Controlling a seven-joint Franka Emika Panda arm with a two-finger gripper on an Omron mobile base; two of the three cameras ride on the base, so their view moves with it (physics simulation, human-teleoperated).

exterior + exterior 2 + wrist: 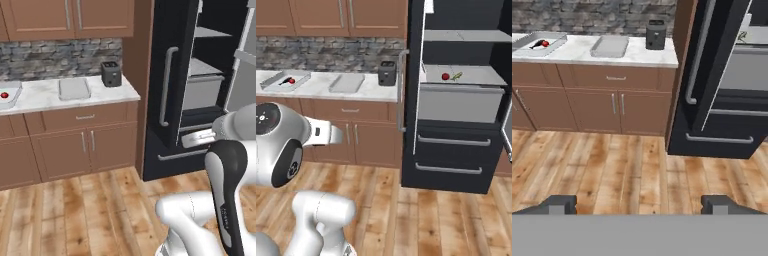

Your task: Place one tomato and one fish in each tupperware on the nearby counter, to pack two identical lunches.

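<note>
- One tupperware [287,80], far ahead of your gripper [640,204] and to its left on the desk [637,54], holds a red tomato [545,43] with a dark shape beside it, likely the grey fish; too small to tell.
- The second tupperware [610,46], nearer the black toaster [655,34], looks bare.
- A second tomato [445,76] and the yellowish green fish [457,76] wait on a fridge shelf [466,76], ahead to the gripper's right.
- Your gripper hangs above the wooden floor [622,170], fingers spread wide, carrying nothing.
- By this showing, you stand about halfway: one lunch apparently packed, one left.
</note>
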